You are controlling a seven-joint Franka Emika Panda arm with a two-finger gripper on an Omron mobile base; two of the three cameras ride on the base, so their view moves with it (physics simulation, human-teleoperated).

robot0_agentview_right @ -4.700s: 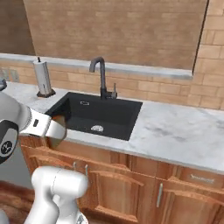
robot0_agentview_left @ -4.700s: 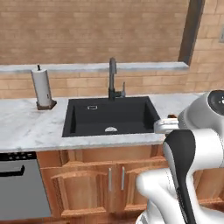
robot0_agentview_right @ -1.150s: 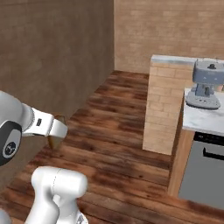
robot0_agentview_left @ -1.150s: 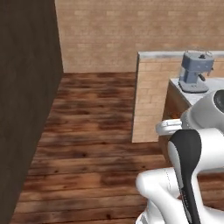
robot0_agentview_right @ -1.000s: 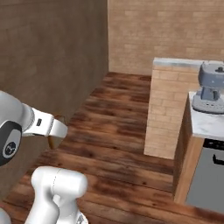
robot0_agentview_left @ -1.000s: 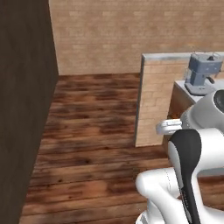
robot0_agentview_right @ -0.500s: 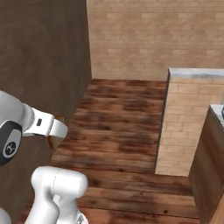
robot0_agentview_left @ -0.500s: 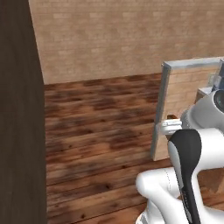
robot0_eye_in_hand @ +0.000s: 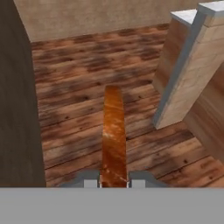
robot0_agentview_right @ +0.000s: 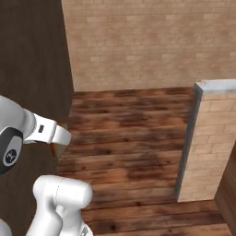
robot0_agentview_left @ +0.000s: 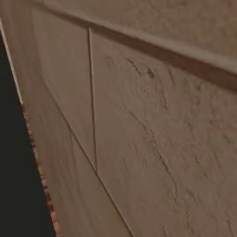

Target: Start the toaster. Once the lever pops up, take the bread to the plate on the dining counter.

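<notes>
My gripper [robot0_eye_in_hand: 113,181] is shut on the bread [robot0_eye_in_hand: 113,133], a brown slice seen edge-on that sticks straight out between the two fingertips over the wooden floor. In the right base view the white hand hangs at the left with the gripper [robot0_agentview_right: 58,146] pointing to the right, and the brown bread [robot0_agentview_right: 57,150] pokes out under it. The toaster, the plate and the dining counter are out of view.
A brick half-wall with a grey cap [robot0_agentview_right: 203,138] stands at the right, also seen as the brick half-wall [robot0_eye_in_hand: 186,74] beside the hand. A dark tall panel [robot0_agentview_right: 32,55] rises at the left. A tan wall surface [robot0_agentview_left: 152,139] is very close. Wooden floor [robot0_agentview_right: 129,133] lies ahead.
The whole picture has shifted: the base has turned, so the brick half-wall has slid to the right and the left base camera now faces a close tan surface. The bread stays in the gripper.
</notes>
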